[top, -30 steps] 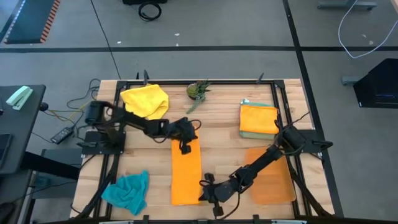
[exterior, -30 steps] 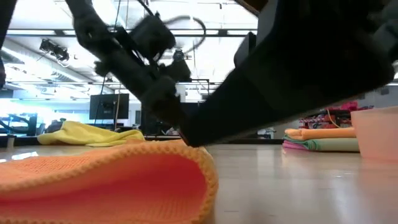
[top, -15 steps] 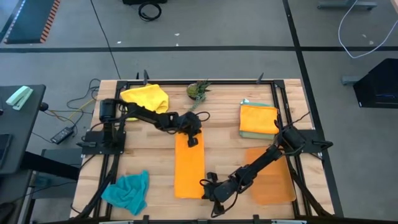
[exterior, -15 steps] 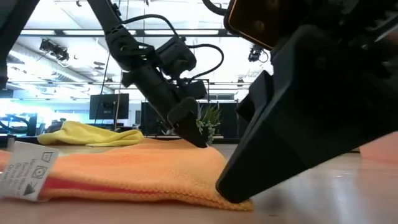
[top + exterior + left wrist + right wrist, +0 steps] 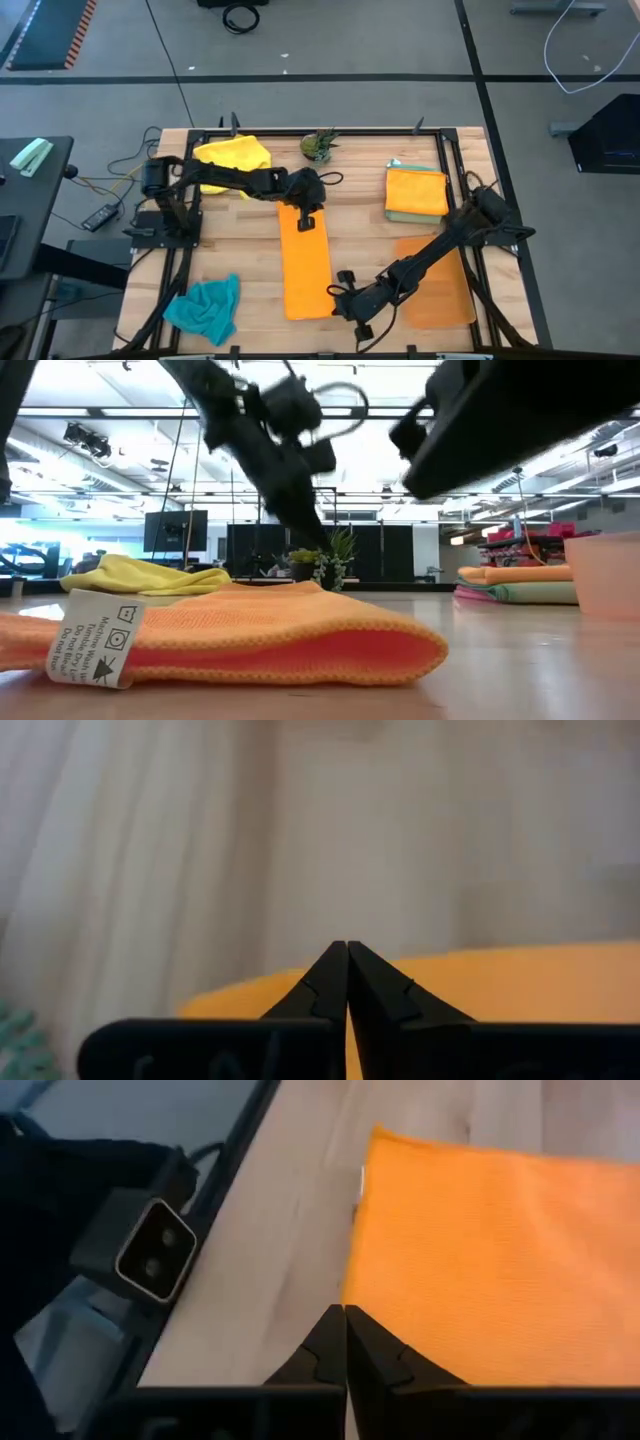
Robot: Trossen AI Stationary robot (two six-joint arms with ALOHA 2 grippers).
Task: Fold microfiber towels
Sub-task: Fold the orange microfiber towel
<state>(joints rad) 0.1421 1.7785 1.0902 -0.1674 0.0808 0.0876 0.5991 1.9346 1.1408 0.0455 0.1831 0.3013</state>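
Observation:
An orange microfiber towel [image 5: 305, 262] lies flat mid-table as a long strip folded double. Its fold faces the low camera [image 5: 300, 645], and a white tag [image 5: 95, 640] hangs at one end. My left gripper [image 5: 306, 222] hovers shut over the strip's far end, its closed tips [image 5: 347, 946] above the orange cloth [image 5: 520, 980]. My right gripper [image 5: 347, 302] is shut beside the strip's near right corner, raised off the table, its tips [image 5: 346, 1310] just off the towel's edge [image 5: 500, 1270]. In the low view both grippers are clear of the cloth.
A crumpled yellow towel [image 5: 235, 158] lies far left and a teal one [image 5: 205, 305] near left. Folded towels are stacked, orange on top [image 5: 415, 192], at far right. A translucent orange mat [image 5: 435, 285] lies under my right arm. A small plant [image 5: 318, 147] stands at the far edge.
Both grippers have risen off the orange towel, the left one also moving toward the far edge. The towel's near end, which bulged up in a loop a second ago, has been drawn out. The strip now lies flat with its tag end on the table.

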